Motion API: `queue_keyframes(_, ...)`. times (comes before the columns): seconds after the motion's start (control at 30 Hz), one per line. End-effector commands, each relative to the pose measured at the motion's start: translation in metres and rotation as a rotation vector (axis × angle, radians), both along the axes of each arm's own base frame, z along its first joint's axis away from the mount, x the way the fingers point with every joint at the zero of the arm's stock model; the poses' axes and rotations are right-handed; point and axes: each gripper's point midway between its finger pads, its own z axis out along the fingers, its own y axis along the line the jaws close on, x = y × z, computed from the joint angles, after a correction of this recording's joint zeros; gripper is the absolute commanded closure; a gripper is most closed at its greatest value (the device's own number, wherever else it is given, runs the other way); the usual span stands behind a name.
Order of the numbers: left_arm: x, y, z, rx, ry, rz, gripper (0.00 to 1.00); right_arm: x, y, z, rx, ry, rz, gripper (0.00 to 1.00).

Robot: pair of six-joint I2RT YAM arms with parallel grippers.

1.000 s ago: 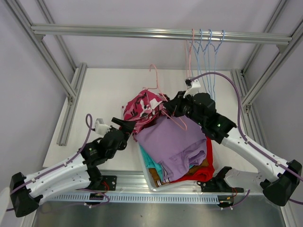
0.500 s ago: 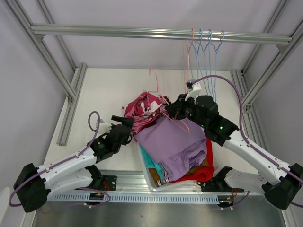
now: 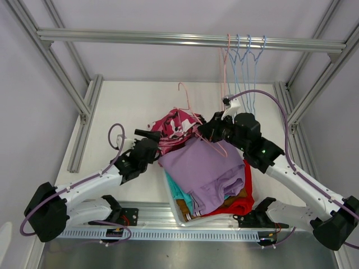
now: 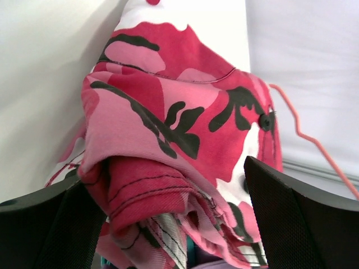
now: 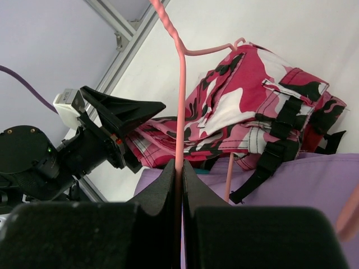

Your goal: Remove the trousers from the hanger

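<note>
Camouflage trousers (image 4: 168, 129) heaped just ahead of the spread left gripper (image 4: 174, 224).
Right gripper (image 5: 179, 174), stretched over lilac trousers (image 5: 291, 185), pinches pink hanger (image 5: 180, 84) wire; camouflage trousers lie just beyond its tips.

Bare desk (image 3: 120, 103) opens up at the upper left of the top view, room to pass there. Centre's blocked: pink camouflage trousers (image 3: 168, 124) heaped against the lilac trousers (image 3: 205, 165), the pink hanger (image 5: 180, 101) wire standing up over them. Upper right, wire hangers (image 3: 242, 59) dangle from the rail (image 3: 168, 38). Camouflage cloth fills the gap in the left gripper (image 4: 168, 213), jaws wide.
</note>
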Motion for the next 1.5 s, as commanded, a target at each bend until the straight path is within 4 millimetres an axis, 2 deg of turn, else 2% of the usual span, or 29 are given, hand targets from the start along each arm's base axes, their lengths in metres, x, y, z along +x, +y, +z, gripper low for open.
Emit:
queue_keyframes(0.0, 0.020, -0.018, 0.029, -0.053, -0.074, -0.024, 0.00, 0.000, -0.001, 0.039, 0.081, -0.118, 0.023, 1.00)
queue_keyframes(0.17, 0.020, -0.034, 0.020, -0.007, -0.040, -0.113, 0.01, 0.004, -0.005, 0.035, 0.080, -0.111, 0.012, 1.00)
queue_keyframes(0.23, 0.018, -0.037, 0.018, 0.017, -0.042, -0.152, 0.14, 0.006, -0.005, 0.034, 0.081, -0.107, 0.011, 1.00)
queue_keyframes(0.37, 0.018, -0.039, 0.024, 0.017, -0.064, -0.172, 0.59, 0.008, -0.003, 0.028, 0.087, -0.090, 0.015, 1.00)
queue_keyframes(0.4, 0.017, -0.038, 0.024, 0.025, -0.057, -0.174, 0.80, 0.008, -0.003, 0.027, 0.090, -0.088, 0.016, 1.00)
queue_keyframes(0.47, 0.018, -0.040, 0.033, 0.026, -0.069, -0.182, 0.95, 0.007, -0.002, 0.027, 0.098, -0.086, 0.019, 1.00)
queue_keyframes(0.5, 0.019, -0.041, 0.036, 0.032, -0.073, -0.187, 0.99, 0.007, -0.002, 0.025, 0.097, -0.082, 0.019, 1.00)
queue_keyframes(0.53, 0.019, -0.041, 0.038, 0.041, -0.072, -0.191, 0.99, 0.007, -0.003, 0.025, 0.097, -0.081, 0.019, 1.00)
queue_keyframes(0.63, 0.022, -0.046, 0.062, 0.051, -0.127, -0.226, 0.99, 0.005, -0.005, 0.025, 0.096, -0.080, 0.018, 1.00)
queue_keyframes(0.73, 0.027, -0.051, 0.100, 0.068, -0.210, -0.262, 0.99, 0.003, -0.008, 0.025, 0.097, -0.080, 0.008, 1.00)
queue_keyframes(0.8, 0.028, -0.054, 0.135, 0.093, -0.279, -0.289, 0.99, 0.003, -0.010, 0.024, 0.094, -0.077, 0.000, 1.00)
queue_keyframes(0.87, 0.027, -0.054, 0.150, 0.127, -0.300, -0.314, 0.99, 0.003, -0.011, 0.020, 0.088, -0.070, -0.008, 1.00)
queue_keyframes(0.9, 0.027, -0.058, 0.183, 0.130, -0.360, -0.336, 0.99, 0.003, -0.011, 0.019, 0.087, -0.066, -0.008, 1.00)
queue_keyframes(0.97, 0.025, -0.058, 0.203, 0.157, -0.395, -0.362, 0.99, 0.004, -0.012, 0.017, 0.088, -0.062, -0.018, 1.00)
queue_keyframes(1.07, 0.018, -0.061, 0.266, 0.184, -0.521, -0.409, 0.99, 0.004, -0.013, 0.013, 0.096, -0.053, -0.028, 1.00)
queue_keyframes(1.1, 0.017, -0.060, 0.273, 0.219, -0.544, -0.425, 0.99, 0.004, -0.014, 0.012, 0.094, -0.051, -0.029, 1.00)
queue_keyframes(1.17, 0.009, -0.062, 0.307, 0.213, -0.612, -0.458, 0.99, 0.004, -0.016, 0.008, 0.089, -0.050, -0.041, 1.00)
queue_keyframes(1.2, 0.007, -0.064, 0.312, 0.247, -0.625, -0.481, 0.99, 0.005, -0.016, 0.007, 0.086, -0.048, -0.046, 1.00)
queue_keyframes(1.23, -0.001, -0.063, 0.336, 0.236, -0.666, -0.506, 0.99, 0.007, -0.018, 0.006, 0.078, -0.054, -0.059, 1.00)
queue_keyframes(1.3, -0.008, -0.062, 0.345, 0.261, -0.682, -0.529, 0.99, 0.009, -0.020, 0.002, 0.063, -0.047, -0.068, 1.00)
queue_keyframes(1.37, -0.022, -0.055, 0.367, 0.262, -0.733, -0.542, 0.99, 0.011, -0.019, 0.000, 0.047, -0.043, -0.071, 1.00)
queue_keyframes(1.47, -0.036, -0.046, 0.386, 0.292, -0.761, -0.563, 0.99, 0.012, -0.022, -0.006, 0.033, -0.035, -0.084, 1.00)
